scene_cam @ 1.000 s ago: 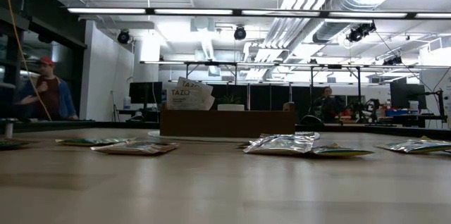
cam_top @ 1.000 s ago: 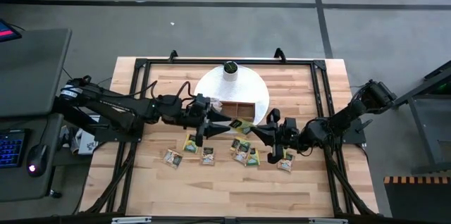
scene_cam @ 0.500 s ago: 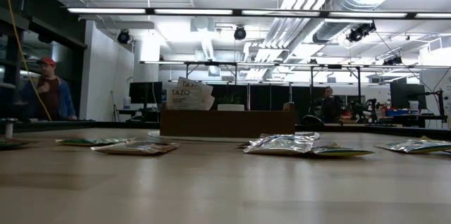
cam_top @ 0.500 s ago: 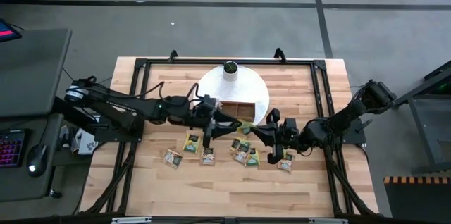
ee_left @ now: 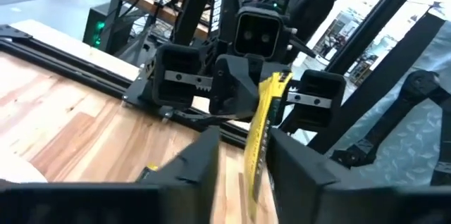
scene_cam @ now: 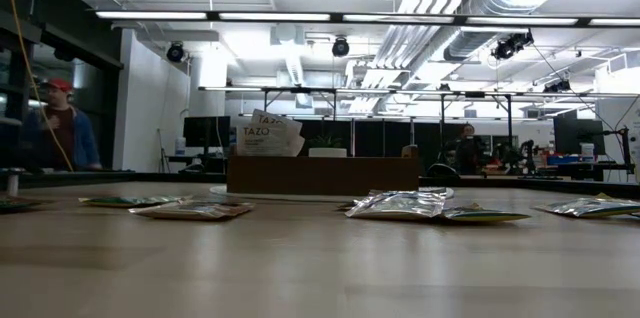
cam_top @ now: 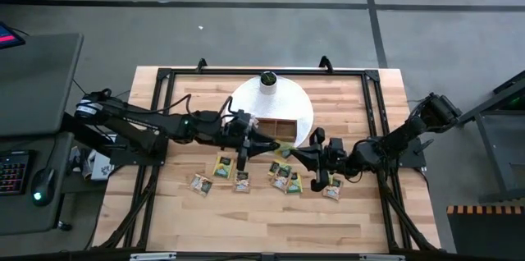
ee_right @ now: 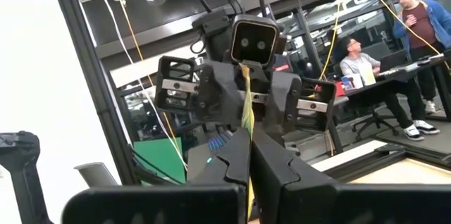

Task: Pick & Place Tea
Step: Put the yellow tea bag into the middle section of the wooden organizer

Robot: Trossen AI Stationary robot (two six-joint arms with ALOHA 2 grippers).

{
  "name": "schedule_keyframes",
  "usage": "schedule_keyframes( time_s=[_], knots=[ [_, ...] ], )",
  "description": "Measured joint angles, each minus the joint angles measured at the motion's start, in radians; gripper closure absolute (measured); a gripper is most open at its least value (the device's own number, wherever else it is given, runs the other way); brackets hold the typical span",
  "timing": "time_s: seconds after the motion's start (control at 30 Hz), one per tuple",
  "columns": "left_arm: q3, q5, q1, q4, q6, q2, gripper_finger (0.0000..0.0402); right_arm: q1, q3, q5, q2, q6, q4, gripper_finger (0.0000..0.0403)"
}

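Observation:
My right gripper [cam_top: 290,153] is shut on a yellow-green tea sachet [ee_left: 259,122], held in the air over the table's middle, near the wooden tray [cam_top: 275,128]. My left gripper [cam_top: 274,147] faces it tip to tip. It is open, with one finger on either side of the sachet's free end [ee_right: 246,90], and a gap shows on both sides. Several more sachets [cam_top: 242,181] lie flat on the table on the near side of the grippers. Several sachets stand on edge inside the tray. My right gripper pinches the tea sachet between its two fingers [ee_right: 232,157] at the edge nearest it [ee_right: 246,129]. It comes level from the table's right side. The sachet stands on edge, lifted clear of the table, and sticks out toward my left gripper.
The tray sits on a white round plate [cam_top: 302,113] with a white, green-topped cylinder [cam_top: 267,79] at its far side. A black frame [cam_top: 164,89] runs around the tabletop. People [scene_cam: 62,126] are in the room beyond the table.
My left gripper has moved toward the table's right until its fingertips reach the sachet that my right gripper holds. The sachets on the table have stayed where they were.

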Motion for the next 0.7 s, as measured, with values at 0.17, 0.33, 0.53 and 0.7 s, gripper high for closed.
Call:
schedule_keyframes(
  time_s=[0.17, 0.33, 0.53, 0.7],
  knots=[
    [0.0, -0.019, 0.0, 0.001, 0.017, 0.0, 0.0391, 0.0, 0.0, 0.004, 0.0, 0.0, -0.001, 0.0403],
    [0.0, -0.019, 0.0, 0.0, 0.017, 0.0, 0.0399, 0.0, 0.0, 0.004, 0.0, 0.001, -0.001, 0.0403],
    [0.0, -0.019, 0.0, -0.002, 0.017, 0.0, 0.0401, 0.0, 0.0, -0.006, 0.0, 0.003, 0.002, 0.0402],
    [0.0, -0.022, 0.0, -0.003, 0.017, 0.0, 0.0401, -0.002, 0.0, -0.004, 0.0, 0.026, 0.003, 0.0387]
  ],
)
